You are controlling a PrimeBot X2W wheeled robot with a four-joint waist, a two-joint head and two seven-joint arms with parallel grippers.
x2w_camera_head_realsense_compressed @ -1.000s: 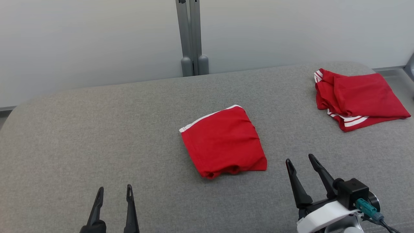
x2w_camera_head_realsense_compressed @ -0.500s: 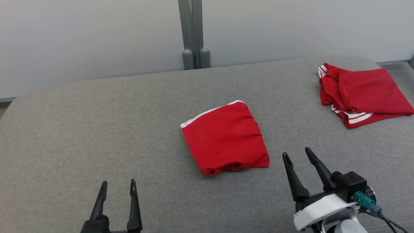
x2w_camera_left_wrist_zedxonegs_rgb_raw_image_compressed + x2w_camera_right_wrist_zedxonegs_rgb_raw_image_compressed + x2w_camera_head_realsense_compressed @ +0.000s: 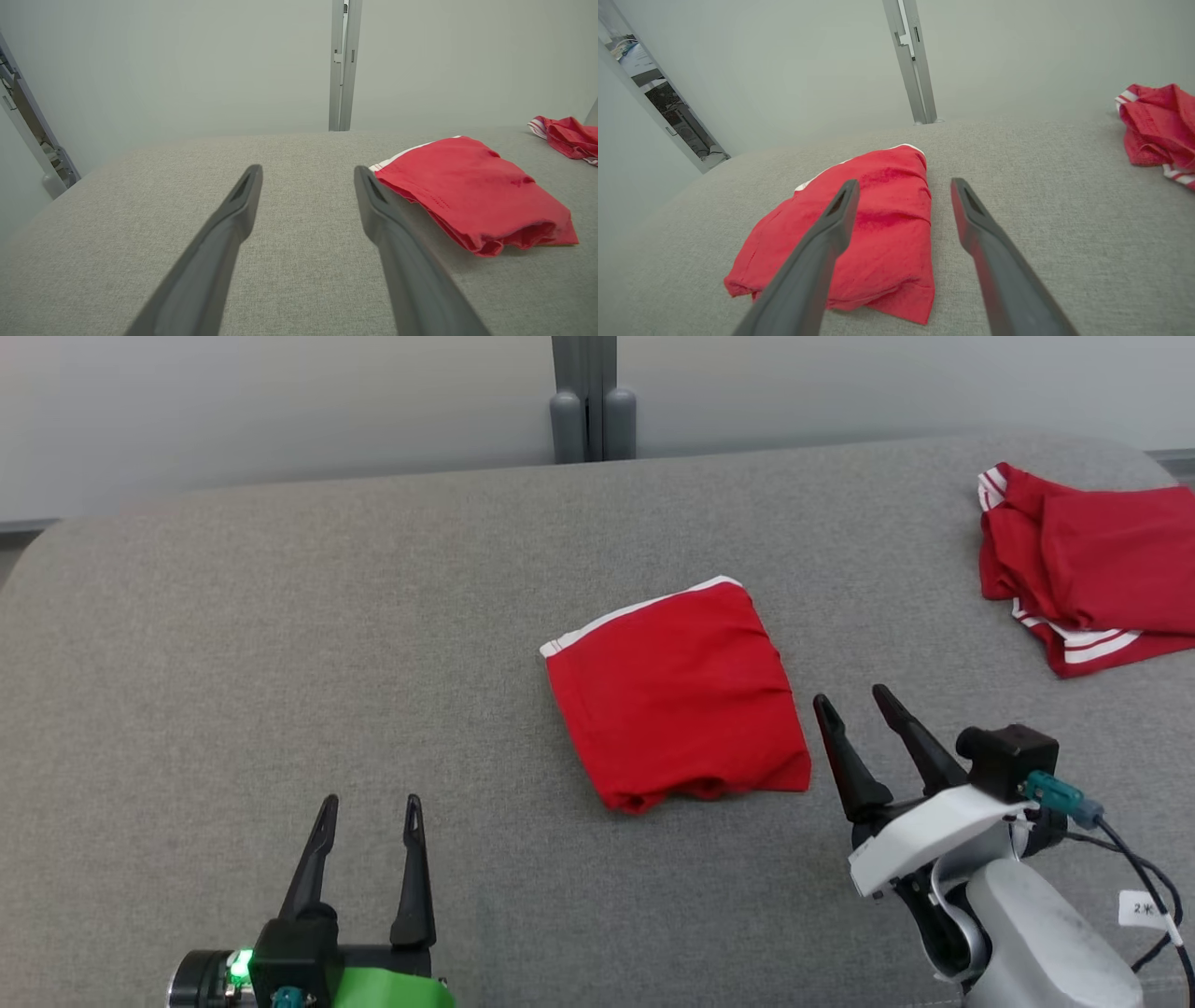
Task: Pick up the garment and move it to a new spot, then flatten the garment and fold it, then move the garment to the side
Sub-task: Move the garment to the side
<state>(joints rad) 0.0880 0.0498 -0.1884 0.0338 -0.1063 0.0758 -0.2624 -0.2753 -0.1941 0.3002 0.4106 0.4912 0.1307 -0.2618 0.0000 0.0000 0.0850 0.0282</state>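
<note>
A folded red garment [image 3: 677, 695] with a white edge lies in the middle of the grey padded table [image 3: 280, 616]. It also appears in the left wrist view [image 3: 472, 196] and the right wrist view [image 3: 873, 233]. My right gripper [image 3: 851, 700] is open just off the garment's right edge, above the table. My left gripper [image 3: 370, 803] is open at the lower left, well short of the garment, with nothing between its fingers.
A second red garment [image 3: 1083, 569] with white stripes lies rumpled at the far right of the table, partly cut by the frame. A grey post [image 3: 593, 392] stands against the pale wall behind the table's far edge.
The camera has tilted, so the whole picture has shifted. Both grippers have reached forward; the right one has come closer to the garment's right edge. Both stay open.
</note>
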